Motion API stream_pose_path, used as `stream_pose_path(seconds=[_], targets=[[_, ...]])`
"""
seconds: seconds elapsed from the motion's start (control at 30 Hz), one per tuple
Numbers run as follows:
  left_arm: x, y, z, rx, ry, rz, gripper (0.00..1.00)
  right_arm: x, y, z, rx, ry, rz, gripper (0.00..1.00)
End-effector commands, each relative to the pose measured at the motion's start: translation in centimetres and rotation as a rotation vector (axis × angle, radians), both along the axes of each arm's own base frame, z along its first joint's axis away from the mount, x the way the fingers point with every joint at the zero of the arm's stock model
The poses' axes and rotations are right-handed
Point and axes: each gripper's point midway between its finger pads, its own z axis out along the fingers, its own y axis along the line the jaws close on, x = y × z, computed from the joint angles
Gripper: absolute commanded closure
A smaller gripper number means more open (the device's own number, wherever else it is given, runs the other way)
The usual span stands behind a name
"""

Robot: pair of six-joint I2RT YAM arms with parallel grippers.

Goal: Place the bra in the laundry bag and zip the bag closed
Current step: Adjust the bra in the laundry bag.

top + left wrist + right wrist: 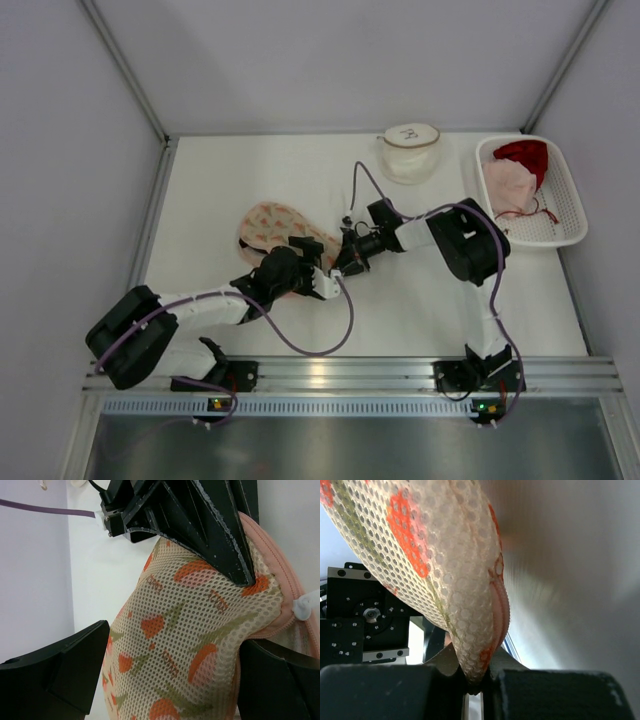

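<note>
Right gripper [476,680] is pinched tight on the lower edge of the laundry bag [420,555], with the mesh and its pink zipper seam [501,611] squeezed between the two black fingers [390,690]. Left gripper [170,680] stands wide, one finger on each side of the bag's bulging body – whether they touch it I cannot tell. A white zipper pull [305,606] sticks out at the bag's 3 o'clock edge in the left wrist view.

From above, the bag sits at about 9 o'clock from the middle of the table [420,320], well in from the left wall. Both grippers meet at its 4 o'clock end. Bare white tabletop shows toward 11 o'clock and again toward 5 o'clock, between the bag and the metal rail [350,375] along the near edge.

Counting: two arms, one patterned bag, one round white pouch [408,152] at 12 o'clock by the far edge, and one white basket [570,215] at 2 o'clock, tight against the right edge. In the basket lie two garments – a red one [524,156] and a pink one [508,184]. Whether a bra is already inside the bag cannot be seen.
</note>
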Motion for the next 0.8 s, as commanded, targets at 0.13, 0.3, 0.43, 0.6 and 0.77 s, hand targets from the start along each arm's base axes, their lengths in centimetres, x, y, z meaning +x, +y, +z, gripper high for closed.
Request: stream_pose_path(seconds=[0.13,0.3,0.43,0.6,0.77], targets=[[0.1,-1.6,1.0,-0.078,-0.067,-0.055,0.05,-2.9,0.5,0.4,0.008,0.124,0.101,0.89],[-0.2,-1.5,0.3,-0.094,-0.028,-0.034,0.1,-2.4,0.7,0.2,-0.011,0.124,0.082,0.54],[-0.1,-1.5,0.1,-0.105,-0.017,-0.014,0.1,-2.4,0.8,-0.3,-0.036,0.138,0.067,0.51],[0.3,-1.7,0.3,-0.122,-0.004,0.005,0.1,-2.0,1.2,-0.6,-0.045,0.138,0.047,0.58],[0.9,-1.2,0.7,-0.121,-0.021,0.053,0.07,-1.7,1.6,-0.6,-0.033,0.136,0.036,0.97]])
